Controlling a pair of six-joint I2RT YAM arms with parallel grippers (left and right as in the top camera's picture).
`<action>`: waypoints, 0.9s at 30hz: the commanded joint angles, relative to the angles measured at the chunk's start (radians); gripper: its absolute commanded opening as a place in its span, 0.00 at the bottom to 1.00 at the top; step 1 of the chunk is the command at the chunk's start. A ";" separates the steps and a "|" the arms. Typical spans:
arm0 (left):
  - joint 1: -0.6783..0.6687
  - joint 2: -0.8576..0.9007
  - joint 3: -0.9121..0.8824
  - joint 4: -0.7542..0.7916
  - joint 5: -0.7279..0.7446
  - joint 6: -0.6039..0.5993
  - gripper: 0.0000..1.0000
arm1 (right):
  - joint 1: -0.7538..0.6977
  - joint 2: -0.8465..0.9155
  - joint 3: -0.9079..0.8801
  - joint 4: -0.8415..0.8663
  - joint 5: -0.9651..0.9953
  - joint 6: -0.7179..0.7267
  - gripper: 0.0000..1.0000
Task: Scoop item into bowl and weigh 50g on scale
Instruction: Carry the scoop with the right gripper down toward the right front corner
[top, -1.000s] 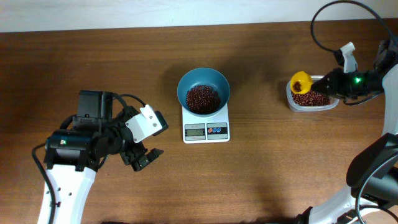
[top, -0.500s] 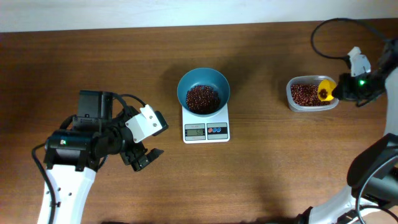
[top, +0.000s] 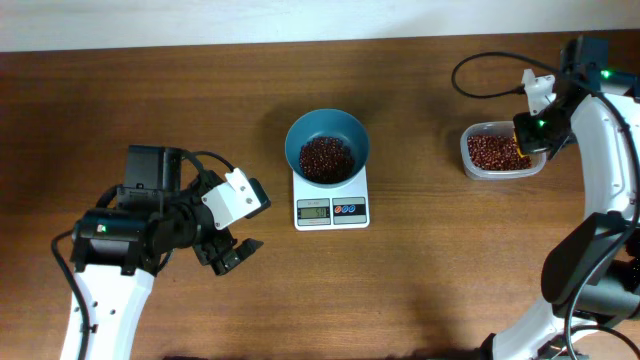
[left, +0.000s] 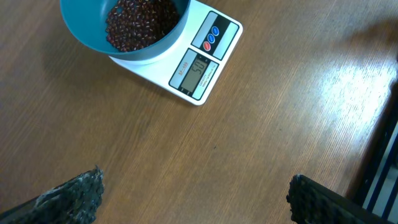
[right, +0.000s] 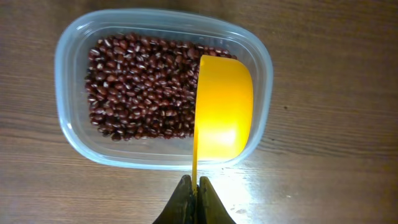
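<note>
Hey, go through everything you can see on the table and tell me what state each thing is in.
teal bowl: upright on the scale, partly filled with beans.
scale: switched on, digits showing.
clear tub: open, holding beans.
yellow scoop: over the tub, no beans visible on it.
left gripper: open, empty.
right gripper: shut on the scoop's handle.

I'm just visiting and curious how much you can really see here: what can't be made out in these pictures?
- the scale: its reading is too small overhead, and blurred and slanted in the left wrist view.
- the bowl: cut off by the top edge, left wrist view.
- the yellow scoop: overhead, almost hidden under the right gripper.
- the left gripper: only its tips show, cut by the bottom edge, left wrist view.
</note>
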 joint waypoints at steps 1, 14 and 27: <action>0.006 -0.006 -0.002 0.002 -0.001 0.009 0.99 | 0.014 -0.032 0.014 0.002 0.080 0.017 0.04; 0.006 -0.006 -0.002 0.002 -0.001 0.009 0.99 | 0.031 -0.032 0.015 -0.001 0.138 0.024 0.04; 0.006 -0.006 -0.002 0.002 -0.001 0.009 0.99 | 0.028 -0.144 0.100 -0.121 -0.194 0.108 0.04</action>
